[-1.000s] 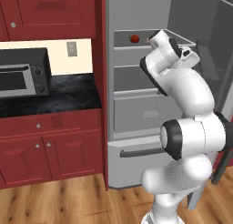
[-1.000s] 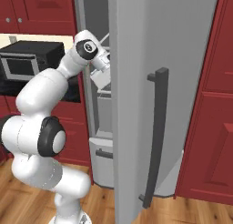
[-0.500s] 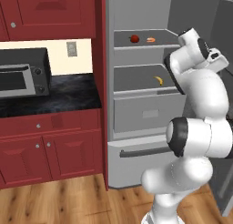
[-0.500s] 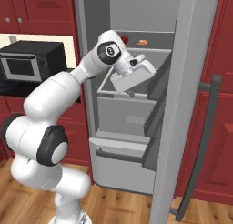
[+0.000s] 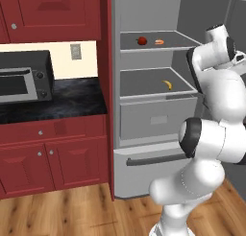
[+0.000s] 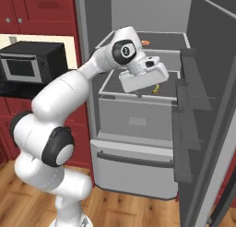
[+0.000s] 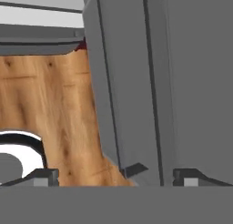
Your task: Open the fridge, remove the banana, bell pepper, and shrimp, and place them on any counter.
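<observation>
1. The banana (image 5: pixel 167 85) lies on the fridge's (image 5: pixel 144 19) middle shelf; likely light and soft, best pinched across its middle.
2. Pepper (image 5: pixel 141 40) and shrimp (image 5: pixel 159 41) sit above.
3. The gripper (image 6: pixel 148 81) hangs wide open, empty.

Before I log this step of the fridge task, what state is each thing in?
fridge: door open, lower drawer shut
bell pepper: on top shelf
shrimp: on top shelf, beside the pepper
banana: on middle shelf
claw: open, holding nothing
microwave: door shut, on the counter
</observation>
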